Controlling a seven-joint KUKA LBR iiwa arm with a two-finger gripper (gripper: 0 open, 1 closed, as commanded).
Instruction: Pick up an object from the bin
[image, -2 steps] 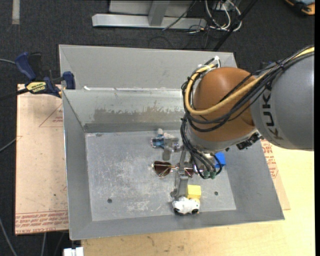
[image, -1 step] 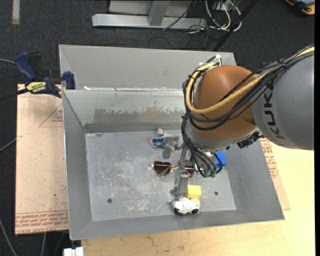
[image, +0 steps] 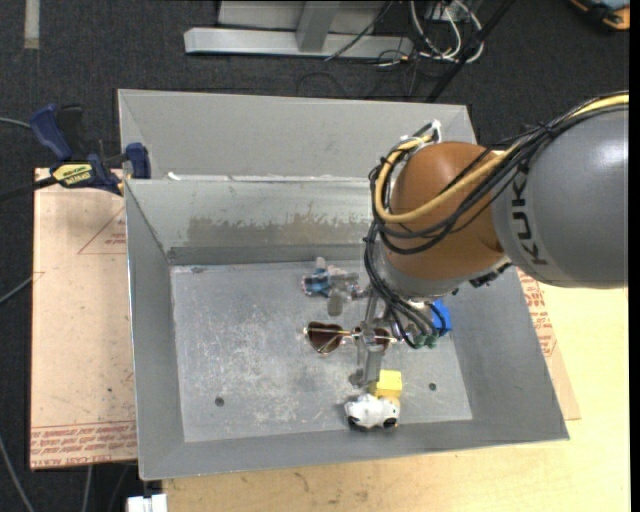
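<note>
Grey bin (image: 230, 350): sloped walls, left half of floor bare, loose things bunched right of centre. Could knock one into another on any descent there.

Orange wrist cover (image: 440, 210) with cables: hangs over that cluster, hides part of floor beneath. Could mask a missed or partial grasp.

Gripper (image: 366, 368): low over floor toward front. Cannot tell whether open or closed; nothing seen held.

Brown-lensed sunglasses (image: 326, 337): flat on floor just left of gripper, thin frame. Could snag by one arm, swing, then drop.

White-and-black toy-like thing (image: 372, 412): near front wall, just below gripper. Could get shoved against wall instead of lifted.

Yellow block (image: 389, 382): just beside gripper on right, right above white thing; touching it or not, cannot tell. Judged nearest candidate for pick. Could skid sideways on bare metal, or come up together with neighbour.

Blue piece (image: 438, 318): at cover's edge, partly hidden, crowding right side.

Small blue-grey thing (image: 320, 282): toward back of floor, apart from gripper, not in way.
</note>
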